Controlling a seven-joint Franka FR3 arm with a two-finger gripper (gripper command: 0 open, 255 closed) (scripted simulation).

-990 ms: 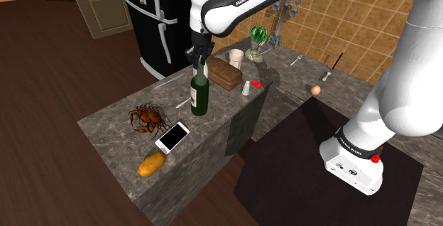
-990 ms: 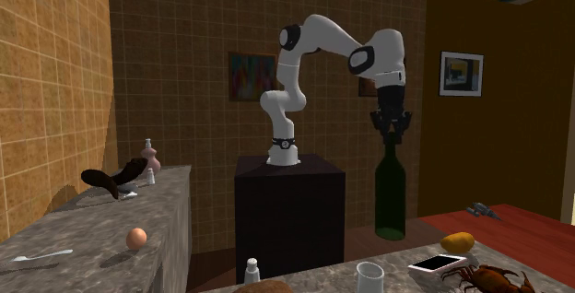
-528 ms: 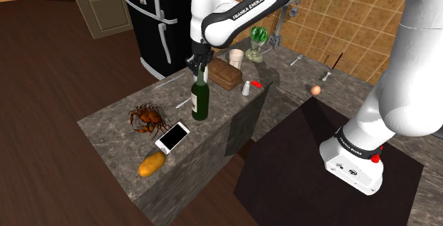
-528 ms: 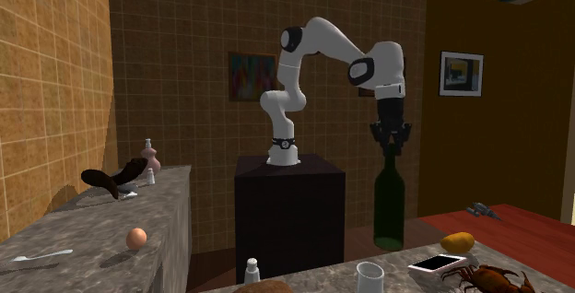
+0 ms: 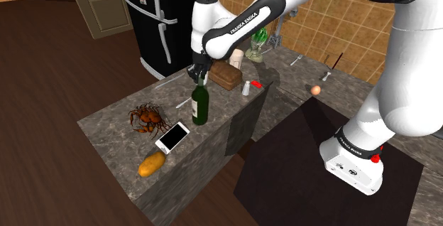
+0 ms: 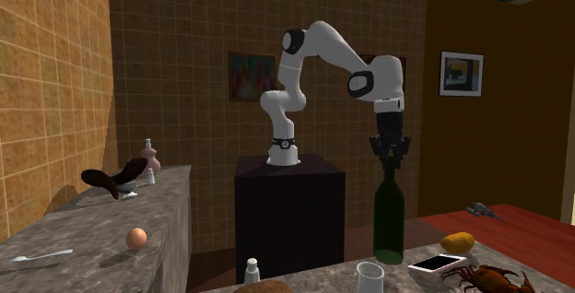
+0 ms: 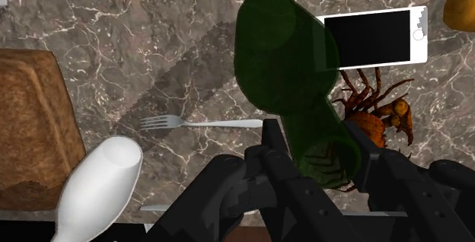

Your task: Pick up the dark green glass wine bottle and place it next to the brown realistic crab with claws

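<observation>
Pointing straight down, end effector (image 5: 199, 78) clamped on bottle (image 5: 200, 108) neck.

Shoulder cam: fixed and high, beside and slightly behind the stand (image 5: 284, 168). It looks down over the counter (image 5: 113, 128) toward its own left. Mid range: the whole counter top is in frame, and the arm (image 5: 234, 25) crosses in from the upper right.

Second exterior cam: low, about counter height, across the counter from the stand. It faces back at the stand and arm from farther off, with the counter edge along the bottom of the frame.

Wrist cam: on the hand, looking down along the gripper (image 7: 312, 130), close to the counter.

Overlap in all three: bottle (image 5: 200, 104), crab (image 5: 146, 116), phone (image 5: 172, 137), plus the counter patch around them.
</observation>
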